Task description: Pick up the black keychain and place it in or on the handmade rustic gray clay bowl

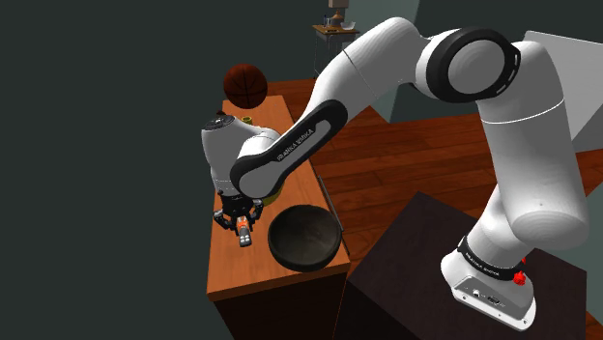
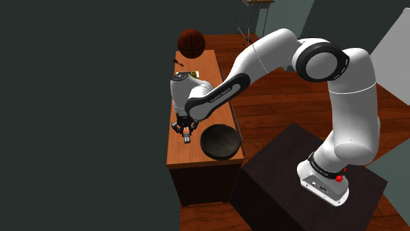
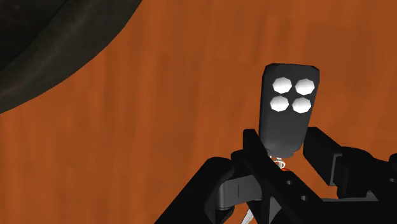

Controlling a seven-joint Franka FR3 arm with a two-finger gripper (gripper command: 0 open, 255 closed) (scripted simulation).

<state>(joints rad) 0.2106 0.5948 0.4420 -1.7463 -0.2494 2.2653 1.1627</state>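
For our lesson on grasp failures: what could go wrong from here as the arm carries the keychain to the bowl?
1. The gripper seems to clasp only the end of the black key fob, so it may pivot or slip out.
2. The dark bowl stands close beside the gripper; a low sweep could strike its rim.

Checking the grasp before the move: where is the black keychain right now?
The keychain is clasped by one end in the gripper, over the wooden table, just to the shoulder view's left of the dark bowl.
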